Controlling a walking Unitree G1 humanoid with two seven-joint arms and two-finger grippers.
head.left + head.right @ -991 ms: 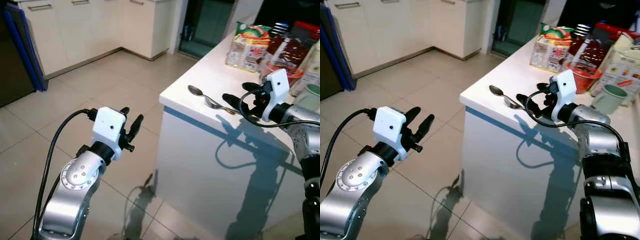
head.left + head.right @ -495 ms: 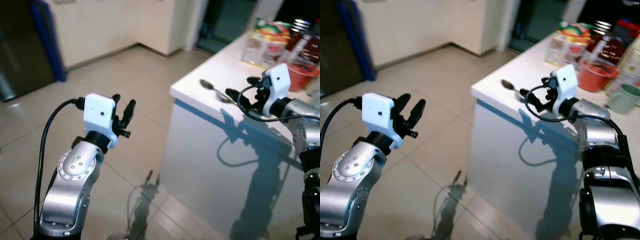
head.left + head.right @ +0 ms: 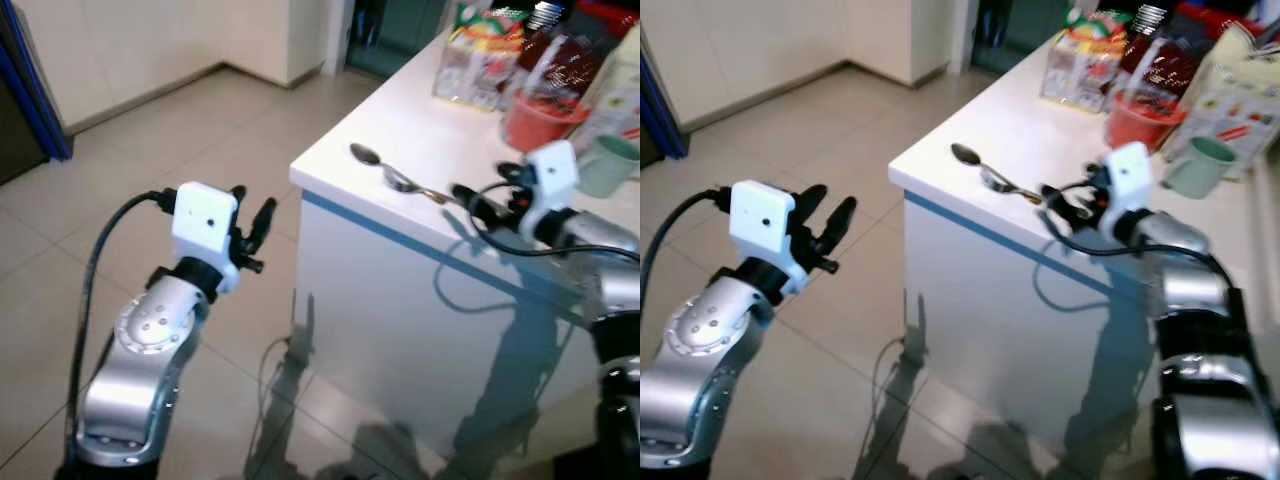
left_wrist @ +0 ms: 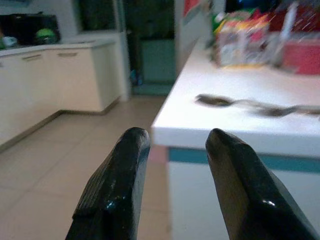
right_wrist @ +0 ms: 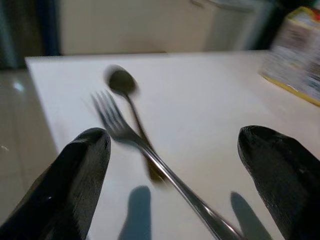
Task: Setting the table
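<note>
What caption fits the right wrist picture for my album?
The right pincer, open, hovers over a fork and spoon lying on the white counter.

Fork (image 5: pixel 150 150) handle cut off at frame edge; spoon (image 5: pixel 131 107) blurred.

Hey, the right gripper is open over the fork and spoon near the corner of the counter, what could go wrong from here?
1. The fork lies across the spoon, so the right gripper may catch both or knock one askew.
2. Both lie near the corner of the white counter; a nudge might push the spoon off the edge.
3. The views are blurred, so aim may be off while the robot is moving.
</note>
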